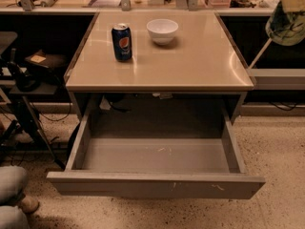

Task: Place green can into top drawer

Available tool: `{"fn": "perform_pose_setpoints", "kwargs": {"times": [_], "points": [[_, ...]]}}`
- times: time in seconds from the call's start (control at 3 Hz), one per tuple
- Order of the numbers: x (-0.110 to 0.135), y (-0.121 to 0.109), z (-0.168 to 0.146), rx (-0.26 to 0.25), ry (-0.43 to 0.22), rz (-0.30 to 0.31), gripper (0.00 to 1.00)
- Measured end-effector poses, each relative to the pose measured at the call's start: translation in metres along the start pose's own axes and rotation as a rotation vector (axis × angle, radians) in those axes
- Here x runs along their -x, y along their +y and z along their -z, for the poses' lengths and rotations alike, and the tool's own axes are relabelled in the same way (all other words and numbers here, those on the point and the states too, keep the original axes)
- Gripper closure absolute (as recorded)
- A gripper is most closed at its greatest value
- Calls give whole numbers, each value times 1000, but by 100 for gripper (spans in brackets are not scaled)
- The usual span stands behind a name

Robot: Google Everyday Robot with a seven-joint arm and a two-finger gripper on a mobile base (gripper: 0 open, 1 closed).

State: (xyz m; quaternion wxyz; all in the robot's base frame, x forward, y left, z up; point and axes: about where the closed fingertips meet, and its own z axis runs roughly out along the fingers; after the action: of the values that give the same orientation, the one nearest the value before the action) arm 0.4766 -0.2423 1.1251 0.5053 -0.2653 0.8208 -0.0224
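The green can, pale green with darker print, hangs in the air at the top right edge of the camera view, right of the tan tabletop. My gripper shows as a cream part just above the can and is shut on it. The top drawer is pulled fully out below the tabletop. It is empty, and its scratched grey front panel faces me. The can is well above and to the right of the drawer.
A dark blue Pepsi can and a white bowl stand at the back of the tabletop. A dark stand with cables is at the left. A person's knee and shoe are at the bottom left. A shelf rail runs at the right.
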Motion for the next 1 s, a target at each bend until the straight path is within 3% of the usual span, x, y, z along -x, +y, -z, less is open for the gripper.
{"fn": "perform_pose_setpoints", "kwargs": {"times": [0.33,1.0], "points": [[-26,13,-22,-11,25,49,100],[-188,43,-71,2,214,42,100]]}}
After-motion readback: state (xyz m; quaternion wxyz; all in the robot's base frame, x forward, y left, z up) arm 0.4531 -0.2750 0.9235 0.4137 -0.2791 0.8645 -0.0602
